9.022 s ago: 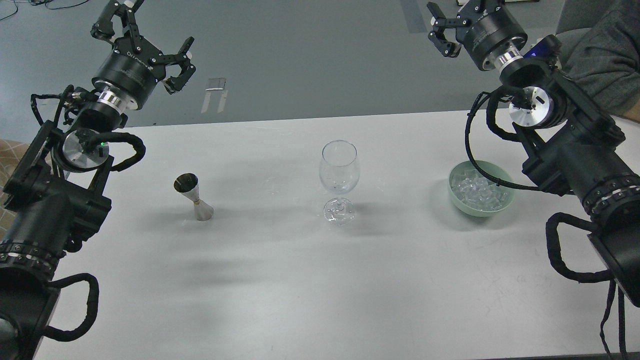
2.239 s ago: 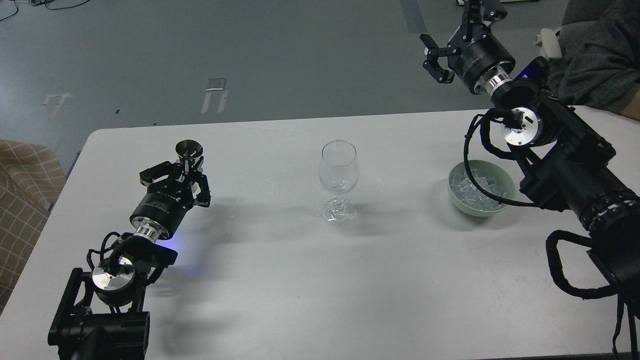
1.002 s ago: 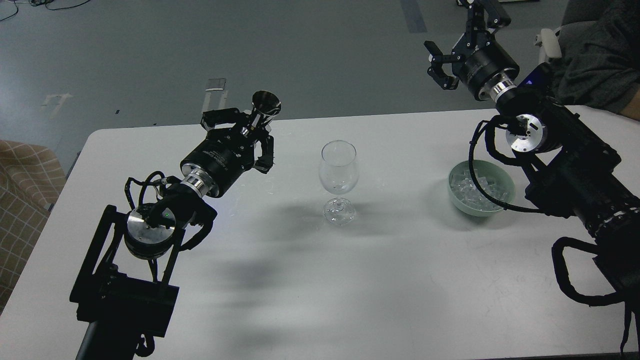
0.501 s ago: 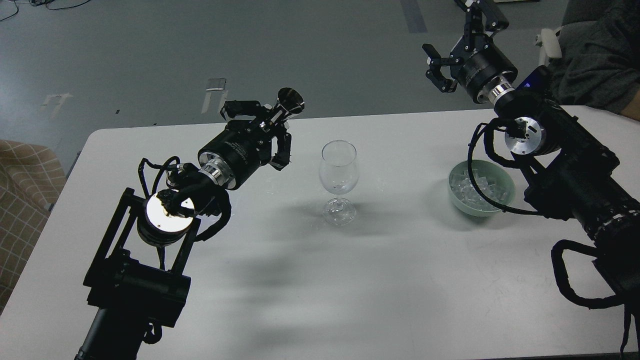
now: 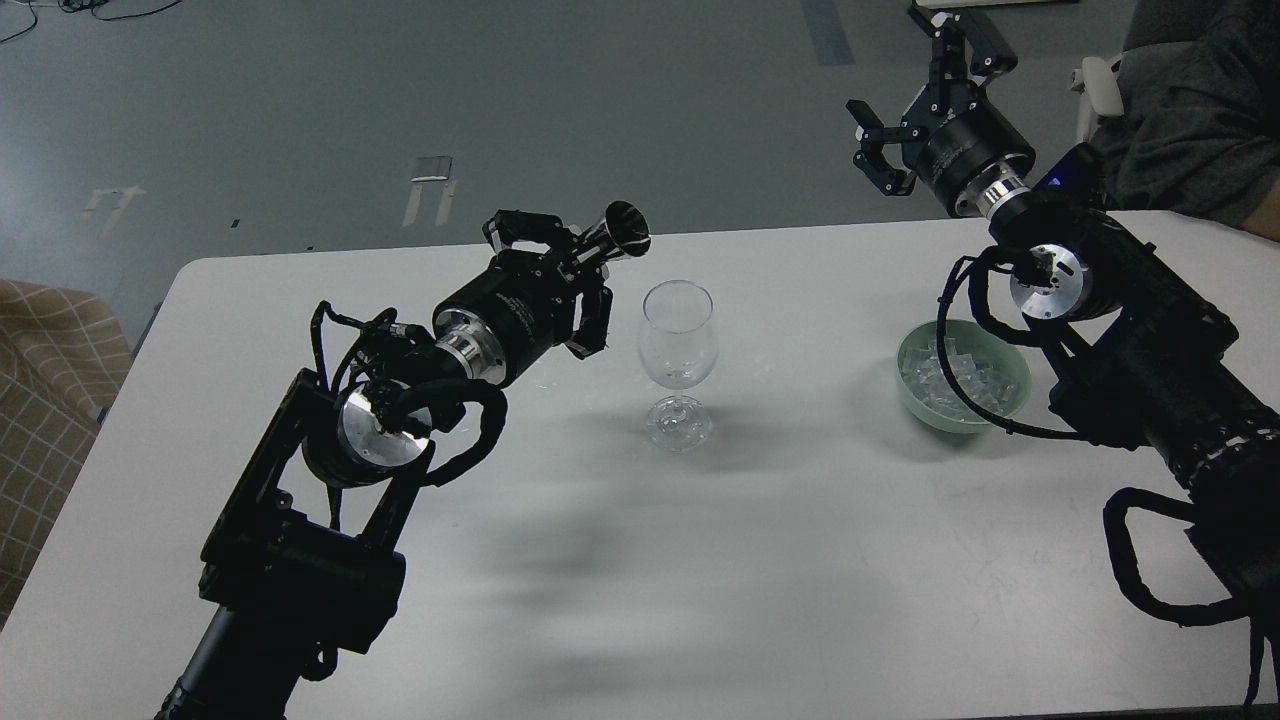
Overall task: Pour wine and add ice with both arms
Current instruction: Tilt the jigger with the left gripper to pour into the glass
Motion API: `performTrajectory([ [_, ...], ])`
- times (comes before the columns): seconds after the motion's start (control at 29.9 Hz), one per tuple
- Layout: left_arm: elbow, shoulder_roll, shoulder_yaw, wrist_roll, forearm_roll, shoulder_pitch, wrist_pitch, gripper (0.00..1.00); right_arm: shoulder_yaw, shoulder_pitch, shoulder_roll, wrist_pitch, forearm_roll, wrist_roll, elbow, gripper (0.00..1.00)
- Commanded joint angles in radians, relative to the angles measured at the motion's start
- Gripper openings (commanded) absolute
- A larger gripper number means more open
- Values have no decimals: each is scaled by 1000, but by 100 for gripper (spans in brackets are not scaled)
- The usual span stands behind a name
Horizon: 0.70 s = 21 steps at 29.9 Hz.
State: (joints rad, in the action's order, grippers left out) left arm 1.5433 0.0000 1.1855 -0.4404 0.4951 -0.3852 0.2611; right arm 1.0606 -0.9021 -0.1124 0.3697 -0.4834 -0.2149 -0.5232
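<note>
The left gripper (image 5: pixel 585 262) was clenched on the waist of a metal jigger (image 5: pixel 612 235), held above the white table (image 5: pixel 760 560). The jigger's long axis lay tilted, its open mouth pointing toward 2 o'clock. The wine glass (image 5: pixel 678 335) stood upright near the table's centre, its rim at about 4 o'clock from the jigger's mouth, near but apart from it. In my judgement the pour turns on this relation: the mouth has yet to come over the rim and tip toward 4 o'clock. The left arm was plainly the nearer to the glass.

The right gripper (image 5: pixel 915 120) hung in the air at 1 o'clock from the glass, well apart from it, fingers spread and grasping nothing. The ice (image 5: pixel 958 375), a heap of clear chunks, lay in a pale green bowl (image 5: pixel 1013 398) at 3 o'clock from the glass, below the right gripper at about its 6 o'clock. No ice could be made out in the glass, and whether it held any liquid could not be told.

Faint lettering showed on the left gripper's body; it could not be read. No other writing was legible.

A grey-sleeved person (image 5: pixel 1190 110) sat at the far right edge.
</note>
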Motion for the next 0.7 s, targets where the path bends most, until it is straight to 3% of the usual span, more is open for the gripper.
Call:
performTrajectory([
  [0.0, 0, 0, -21, -1, 40, -6, 6, 0, 1, 0, 0, 0, 0, -1, 0, 100],
  [0.67, 0, 0, -93, -1, 296, -17, 6, 0, -1, 3, 0, 0, 0, -1, 0, 100],
])
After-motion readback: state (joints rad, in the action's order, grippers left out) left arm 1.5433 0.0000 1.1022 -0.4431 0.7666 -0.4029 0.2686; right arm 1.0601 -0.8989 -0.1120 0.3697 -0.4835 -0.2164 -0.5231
